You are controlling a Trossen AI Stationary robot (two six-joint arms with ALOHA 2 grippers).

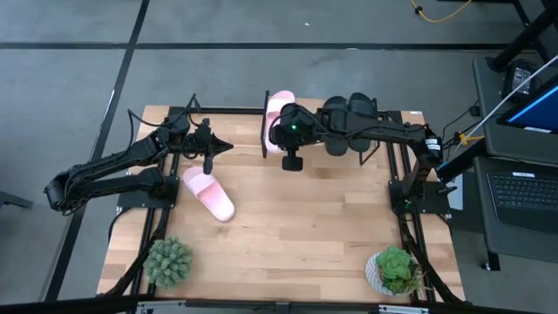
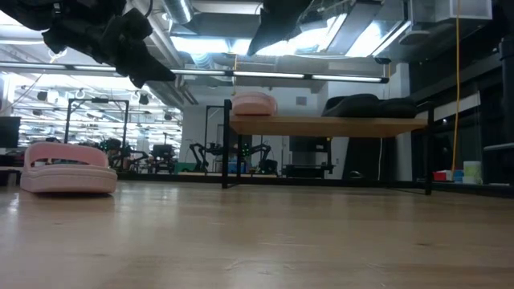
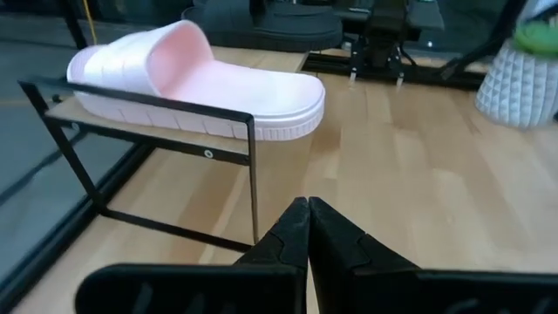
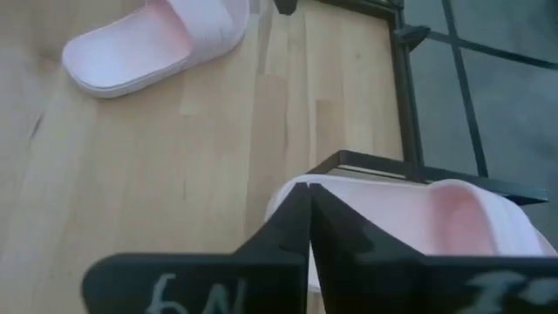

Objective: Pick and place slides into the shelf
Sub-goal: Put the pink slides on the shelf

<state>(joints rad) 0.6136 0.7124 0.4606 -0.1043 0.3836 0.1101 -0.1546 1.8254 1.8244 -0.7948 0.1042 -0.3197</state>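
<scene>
The shelf (image 2: 321, 126) stands at the table's far middle. On its top board, a pale pink slide (image 1: 279, 109) lies at the left end and two black slides (image 1: 349, 118) lie to its right, all on their soles. Another pink slide (image 1: 209, 194) rests sole-down on the table at the left. My right gripper (image 4: 309, 196) hangs shut just above the shelf's pink slide (image 4: 418, 227), clear of it. My left gripper (image 3: 308, 209) is shut and empty in the air to the left of the shelf (image 3: 253, 174), pointing at it.
Two potted plants stand at the near corners, one at the left (image 1: 168, 262) and one at the right (image 1: 394, 269). A laptop (image 1: 523, 187) sits on a side desk beyond the table's right edge. Bare wood lies between the shelf and the plants.
</scene>
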